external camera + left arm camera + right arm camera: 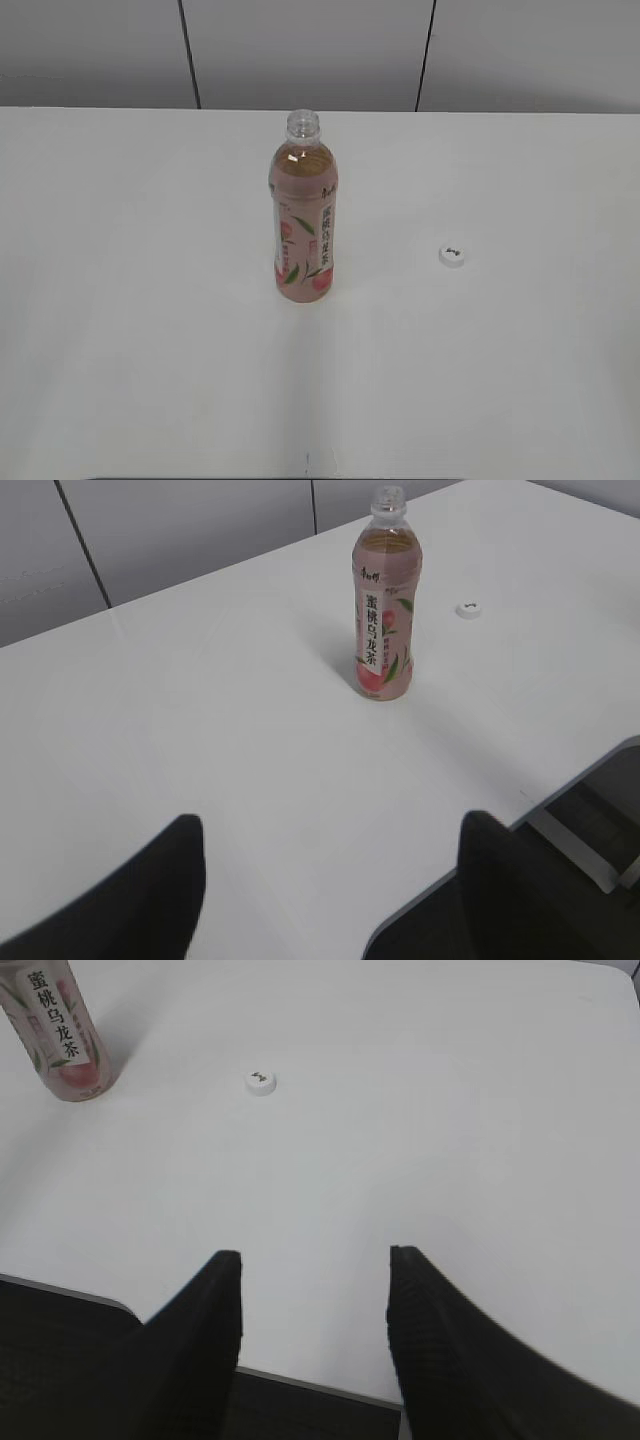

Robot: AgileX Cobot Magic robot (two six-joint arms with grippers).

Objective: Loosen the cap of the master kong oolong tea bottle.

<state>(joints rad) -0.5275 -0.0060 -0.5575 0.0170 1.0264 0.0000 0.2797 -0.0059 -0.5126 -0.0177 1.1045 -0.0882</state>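
1. Left end effector [330,880]: fingers spread wide, empty, held well above near edge of surface, well apart from bottle. Right end effector [315,1330]: likewise parted, empty, near the surface edge, well apart from cap and bottle. Neither seen in exterior view.
2. Surface [130,330]: plain white, flat, nothing else on it besides the two task items.
3. Master kong oolong tea bottle [303,215]: upright near centre of surface, neck open, no cap on threads. Amber tea up to the shoulder, pink label wrapped round the body. Judged moderately heavy from the fill, thin-walled and squeezable, smooth film label likely slippery. Spill risk if tipped or squeezed hard with neck open. Best hold judged at mid-body over the label, firm but not crushing.
4. Cap [452,256]: lying on surface to the right of bottle, well apart from it, top side with dark mark facing up. Judged light, stiff, small; low profile leaves little to grip, hold across the rim from above.
5. Task status judged from layout: cap already fully off, loosening done or exceeded.
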